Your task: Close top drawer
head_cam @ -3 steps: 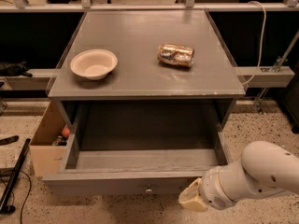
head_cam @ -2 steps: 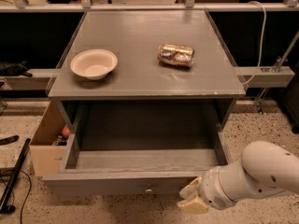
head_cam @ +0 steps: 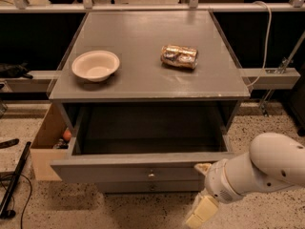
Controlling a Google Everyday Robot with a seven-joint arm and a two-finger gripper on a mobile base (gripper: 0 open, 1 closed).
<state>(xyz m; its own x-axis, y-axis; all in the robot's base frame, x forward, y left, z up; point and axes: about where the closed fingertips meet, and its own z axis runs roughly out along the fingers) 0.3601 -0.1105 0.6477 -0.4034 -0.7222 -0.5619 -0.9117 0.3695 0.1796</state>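
The white arm (head_cam: 269, 168) comes in from the right edge of the view, sloping down and to the left. Its gripper (head_cam: 204, 194) sits low at the front-right corner of the top drawer (head_cam: 105, 171), tilted toward the floor.

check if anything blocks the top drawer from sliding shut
Nothing visible does. The top drawer is pulled out and nothing shows inside it. The bowl and can sit on the tabletop above, out of its path. The hand is low by the drawer front's right end.
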